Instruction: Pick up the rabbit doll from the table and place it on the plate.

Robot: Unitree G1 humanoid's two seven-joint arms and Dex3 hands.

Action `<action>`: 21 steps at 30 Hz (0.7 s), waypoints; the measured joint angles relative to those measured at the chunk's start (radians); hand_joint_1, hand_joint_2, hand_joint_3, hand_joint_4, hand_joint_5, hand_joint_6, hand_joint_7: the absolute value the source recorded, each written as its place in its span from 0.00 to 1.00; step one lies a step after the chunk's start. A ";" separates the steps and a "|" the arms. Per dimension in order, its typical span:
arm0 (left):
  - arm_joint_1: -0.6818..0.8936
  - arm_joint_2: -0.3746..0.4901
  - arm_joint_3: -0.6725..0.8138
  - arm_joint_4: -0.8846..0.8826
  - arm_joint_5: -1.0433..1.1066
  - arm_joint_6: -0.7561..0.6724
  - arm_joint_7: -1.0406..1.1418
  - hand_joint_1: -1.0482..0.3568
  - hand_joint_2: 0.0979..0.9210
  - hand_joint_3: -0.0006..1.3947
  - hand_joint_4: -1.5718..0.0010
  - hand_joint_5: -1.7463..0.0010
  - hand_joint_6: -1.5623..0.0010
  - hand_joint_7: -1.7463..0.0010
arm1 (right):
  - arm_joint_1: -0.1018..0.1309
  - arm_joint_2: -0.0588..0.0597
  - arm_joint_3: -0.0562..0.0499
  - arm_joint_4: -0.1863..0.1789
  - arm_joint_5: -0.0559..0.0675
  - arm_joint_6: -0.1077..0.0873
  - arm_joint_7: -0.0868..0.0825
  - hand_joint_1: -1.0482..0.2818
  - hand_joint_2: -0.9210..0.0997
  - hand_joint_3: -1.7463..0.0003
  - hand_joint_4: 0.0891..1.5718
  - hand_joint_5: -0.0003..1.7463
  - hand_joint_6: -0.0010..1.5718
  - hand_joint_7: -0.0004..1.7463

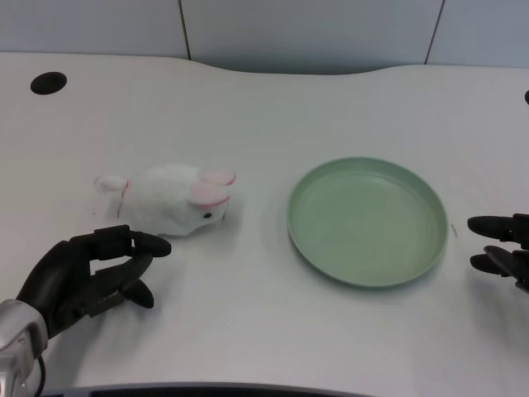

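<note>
Black left hand (91, 273) low at near-left corner of worktop (248, 331), fingers loosely curled and apart, holding nothing, fingertips (153, 245) just short of rabbit doll (169, 200). White doll with pink ears lies on its side on worktop, head toward plate (367, 220). Green plate sits to doll's right, apart from it. Dark round hole (48, 82) at far-left worktop edge.

Lab or office test bench: plain white table (273, 99) with cable grommet hole (48, 83), grey panelled wall (306, 29) behind
</note>
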 measured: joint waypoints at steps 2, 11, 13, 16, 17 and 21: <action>0.000 0.000 0.000 0.000 0.000 0.000 0.000 0.45 1.00 0.30 0.60 0.16 0.54 0.61 | 0.000 0.000 0.000 0.000 0.000 0.000 0.000 0.47 0.00 0.88 0.62 0.00 0.59 0.00; 0.000 0.000 0.000 0.000 0.000 0.000 0.000 0.45 1.00 0.30 0.60 0.16 0.54 0.61 | 0.000 0.000 0.000 0.000 0.000 0.000 0.000 0.47 0.00 0.88 0.62 0.00 0.59 0.00; 0.000 0.000 0.000 0.000 0.000 0.000 0.000 0.45 1.00 0.30 0.60 0.16 0.54 0.61 | 0.000 0.000 0.000 0.000 0.000 0.000 0.000 0.47 0.00 0.88 0.62 0.00 0.59 0.00; 0.000 0.000 0.000 0.000 0.000 0.000 0.000 0.45 1.00 0.30 0.60 0.16 0.54 0.61 | 0.000 0.000 0.000 0.000 0.000 0.000 0.000 0.47 0.00 0.88 0.62 0.00 0.59 0.00; 0.000 0.000 0.000 0.000 0.000 0.000 0.000 0.45 1.00 0.30 0.60 0.16 0.54 0.61 | 0.000 0.000 0.000 0.000 0.000 0.000 0.000 0.47 0.00 0.88 0.62 0.00 0.59 0.00; 0.000 0.000 0.000 0.000 0.000 0.000 0.000 0.45 1.00 0.30 0.60 0.16 0.54 0.61 | 0.000 0.000 0.000 0.000 0.000 0.000 0.000 0.47 0.00 0.88 0.62 0.00 0.59 0.00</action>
